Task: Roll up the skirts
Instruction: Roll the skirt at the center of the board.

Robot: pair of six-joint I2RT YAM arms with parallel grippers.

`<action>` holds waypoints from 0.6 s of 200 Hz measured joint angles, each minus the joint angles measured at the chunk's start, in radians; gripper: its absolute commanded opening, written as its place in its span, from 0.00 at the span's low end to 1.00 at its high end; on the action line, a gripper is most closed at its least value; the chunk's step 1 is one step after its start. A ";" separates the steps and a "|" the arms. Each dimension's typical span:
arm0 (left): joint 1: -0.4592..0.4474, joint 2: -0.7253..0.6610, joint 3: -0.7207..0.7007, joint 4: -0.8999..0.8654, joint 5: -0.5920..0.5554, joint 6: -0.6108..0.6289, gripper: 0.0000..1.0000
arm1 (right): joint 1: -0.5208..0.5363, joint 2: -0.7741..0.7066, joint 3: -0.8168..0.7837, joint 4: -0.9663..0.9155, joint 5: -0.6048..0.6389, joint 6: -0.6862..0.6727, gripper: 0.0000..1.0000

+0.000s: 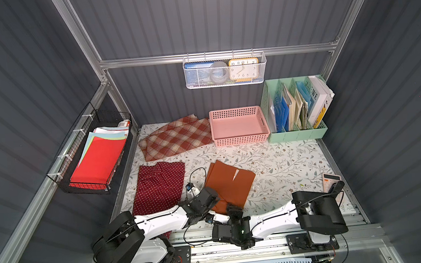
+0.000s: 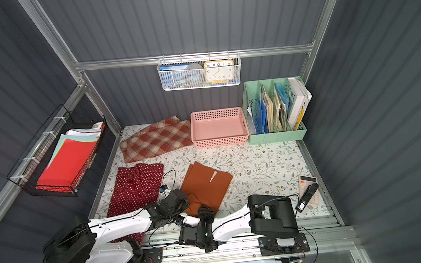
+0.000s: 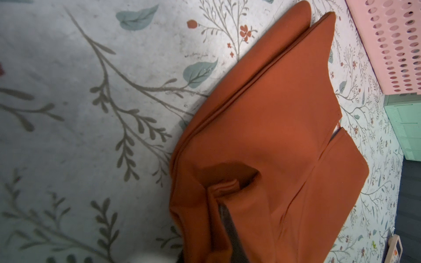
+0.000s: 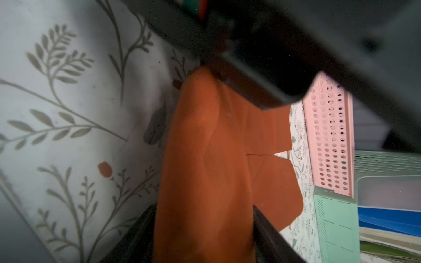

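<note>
The rust-orange skirt [image 1: 231, 181] lies near the table's front middle, its near edge lifted and bunched. My left gripper [image 1: 214, 204] is shut on that edge's left corner; in the left wrist view only a dark finger [image 3: 226, 218] shows between the folds of the skirt [image 3: 284, 127]. My right gripper [image 4: 204, 208] is just to the right of it, both fingers pressed against the bunched orange cloth [image 4: 205, 159] that fills the gap. The dark red polka-dot skirt [image 1: 159, 185] lies flat at the left. The plaid skirt [image 1: 176, 137] lies at the back left.
A pink basket [image 1: 241, 140] and a green file organiser [image 1: 297, 134] stand at the back right. A calculator [image 1: 331, 179] lies at the right edge. A black wire basket [image 1: 80, 188] with red sheets hangs on the left wall. The small white part with a cable [image 1: 193, 188] between the two near skirts is my left arm's wrist camera.
</note>
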 measured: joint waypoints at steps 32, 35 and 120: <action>0.000 -0.005 0.000 0.003 0.010 0.000 0.00 | -0.004 0.013 0.004 -0.010 -0.019 0.004 0.13; 0.000 -0.006 0.000 0.003 0.011 0.000 0.00 | -0.004 0.013 0.006 -0.014 -0.022 0.011 0.12; -0.001 -0.244 -0.005 -0.154 -0.065 -0.002 0.89 | -0.056 -0.032 0.011 -0.053 -0.192 0.045 0.00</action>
